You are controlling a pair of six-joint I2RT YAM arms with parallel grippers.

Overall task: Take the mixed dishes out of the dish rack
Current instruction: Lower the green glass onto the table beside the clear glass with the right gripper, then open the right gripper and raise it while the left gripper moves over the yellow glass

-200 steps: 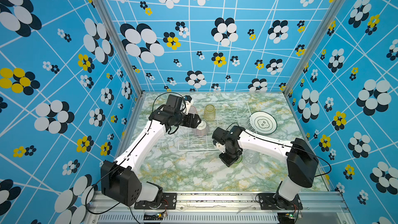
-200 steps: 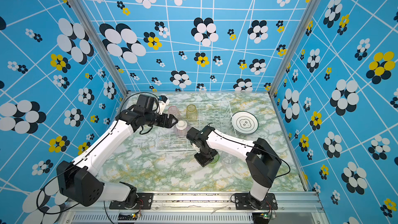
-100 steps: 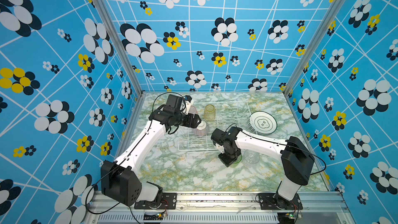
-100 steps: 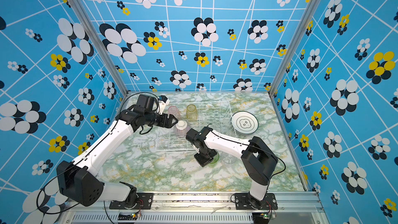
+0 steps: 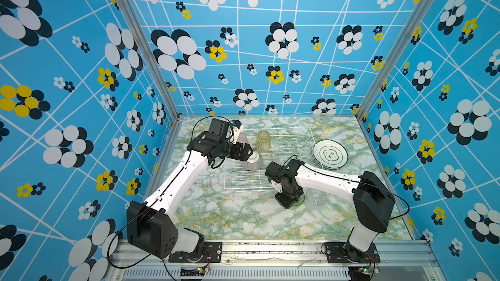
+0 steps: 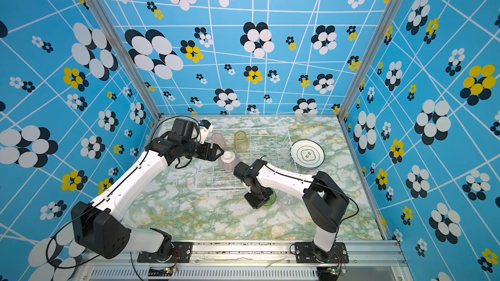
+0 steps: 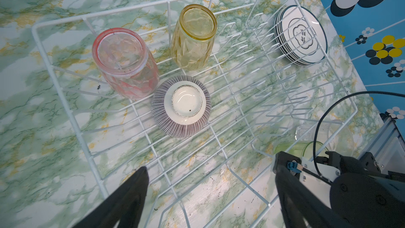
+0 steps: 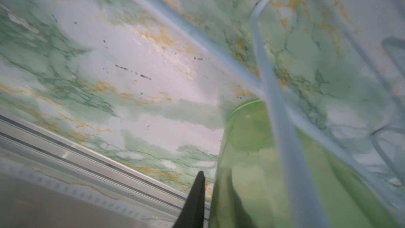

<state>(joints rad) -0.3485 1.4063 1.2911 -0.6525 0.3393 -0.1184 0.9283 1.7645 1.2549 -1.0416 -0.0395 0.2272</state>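
Note:
The white wire dish rack (image 5: 270,190) (image 7: 168,1) holds an upturned pink tumbler (image 7: 122,62), a yellow tumbler (image 7: 194,38) and a striped bowl (image 7: 182,106) lying bottom up. My left gripper (image 7: 210,169) (image 5: 250,152) hovers open over the rack, just left of the bowl, with nothing between its fingers. In front of the rack a green tumbler (image 5: 299,201) (image 8: 263,161) stands on the table beside a clear tumbler (image 5: 315,198). My right gripper (image 8: 213,189) (image 5: 290,202) straddles the green tumbler's wall, with a thin gap at the outer finger (image 8: 198,185).
A stack of green-rimmed plates (image 5: 330,154) (image 7: 300,36) lies on the marble table by the rack's right end. Upright wire dividers (image 5: 292,144) fill the rack's right half. Patterned walls close in three sides, and a metal rail (image 5: 270,247) runs along the front edge.
The right gripper's jaws have parted slightly at the green tumbler, and that arm's elbow has shifted a little leftward. The left arm has stayed put.

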